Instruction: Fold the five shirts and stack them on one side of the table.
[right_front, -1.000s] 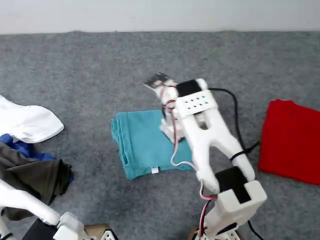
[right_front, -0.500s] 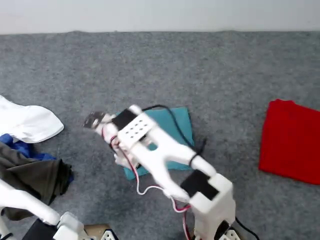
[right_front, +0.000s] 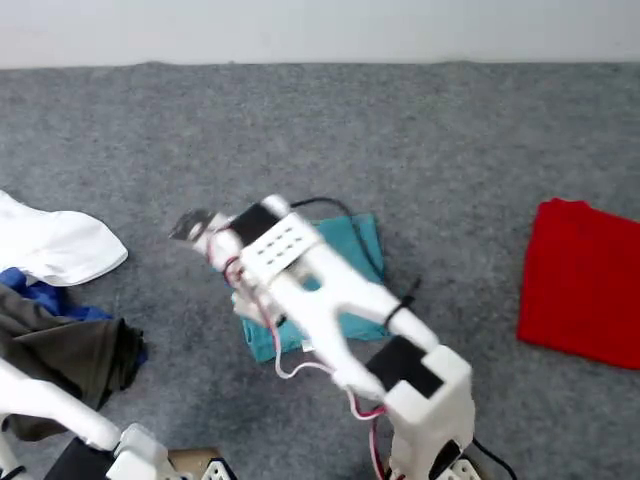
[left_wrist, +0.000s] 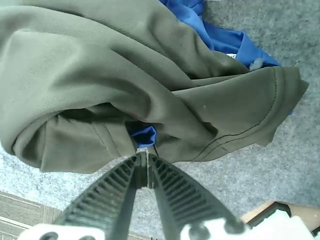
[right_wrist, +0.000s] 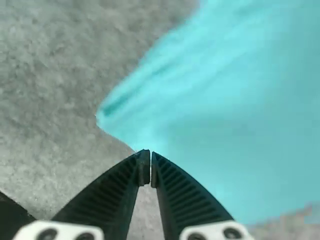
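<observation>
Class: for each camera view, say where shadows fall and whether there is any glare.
High view: soft, even light, no glare on the teal shirt. Left wrist view: deep shadow in folds of the olive shirt, beyond the left gripper. Right wrist view: teal shirt evenly lit, no hard shadow.

The right arm (right_front: 320, 300) sits right over the teal shirt (right_front: 256, 338) in the high view, so just a far corner and a strip along the near edge poke out. From the right wrist, that shirt is a blurry smear running off the frame. The white shirt (right_front: 50, 245) gets chopped by the left edge, the red shirt (right_front: 585, 285) by the right one. The blue shirt (right_front: 45, 298) is mostly buried under the olive shirt (right_front: 70, 360), only bits peeking out. The left arm (right_front: 50, 405) is cut off at the bottom corner. Can't tell if the left gripper (left_wrist: 143, 159) has any cloth between its pressed-together tips.
</observation>
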